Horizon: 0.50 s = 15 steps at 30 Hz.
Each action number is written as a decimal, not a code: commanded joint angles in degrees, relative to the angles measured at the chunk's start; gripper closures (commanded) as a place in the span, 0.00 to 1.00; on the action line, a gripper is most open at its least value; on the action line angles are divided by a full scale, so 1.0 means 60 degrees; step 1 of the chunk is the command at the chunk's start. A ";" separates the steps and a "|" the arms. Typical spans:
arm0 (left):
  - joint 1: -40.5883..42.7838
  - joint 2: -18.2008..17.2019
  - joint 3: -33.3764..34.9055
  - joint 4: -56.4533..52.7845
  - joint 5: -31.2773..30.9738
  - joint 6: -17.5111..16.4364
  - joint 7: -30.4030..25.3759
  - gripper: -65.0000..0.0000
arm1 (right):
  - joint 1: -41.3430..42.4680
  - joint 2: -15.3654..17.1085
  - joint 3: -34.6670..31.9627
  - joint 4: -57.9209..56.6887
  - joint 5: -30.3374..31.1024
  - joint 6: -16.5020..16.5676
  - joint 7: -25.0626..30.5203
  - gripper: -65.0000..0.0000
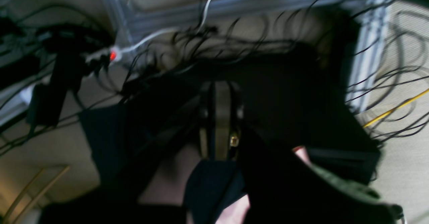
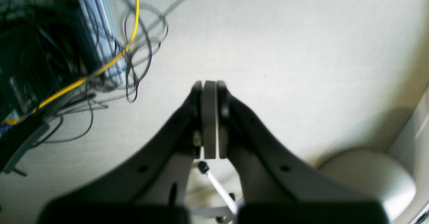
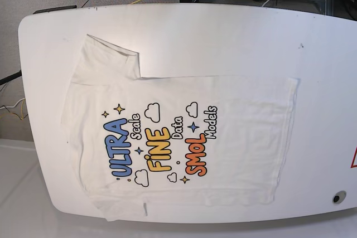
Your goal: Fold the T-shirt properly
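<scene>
Both grippers are away from the work. The right gripper (image 2: 210,116) has its jaws pressed together on nothing, and its wrist view shows mostly pale floor and loose cables (image 2: 134,49). The left gripper (image 1: 219,120) looks closed too, with no cloth between the pads, but that view is dark and blurred, so I say this with some doubt. Neither arm appears in the base view.

The T-shirt (image 3: 184,137) lies flat on the white bench (image 3: 223,37), print side up. Its collar end points to the left of the base view and its hem to the right. No fold is made yet, so the task seems to be at its start.

The main risk is at the near side. The lower sleeve (image 3: 125,210) lies at the bench edge and may hang over it, so a pull towards that side could drag the cloth off the bench. A closed gripper that comes down on the cloth would only push it into wrinkles; the jaws should open first. The cotton is thin, so a pinch may miss the layer or take both layers unevenly, and the fold would become crooked.
</scene>
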State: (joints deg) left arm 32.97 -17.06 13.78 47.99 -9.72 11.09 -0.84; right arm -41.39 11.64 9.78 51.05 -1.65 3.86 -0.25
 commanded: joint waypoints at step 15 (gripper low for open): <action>0.2586 -0.0512 -0.3699 0.5099 -0.1395 -0.2927 0.1081 1.00 | -0.3027 0.1041 0.0232 0.4659 0.0656 0.0557 -0.0065 1.00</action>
State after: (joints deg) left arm 45.34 -18.98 -5.32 74.98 -17.02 -5.82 5.26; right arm -57.36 16.80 10.48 75.40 1.06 6.26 -0.60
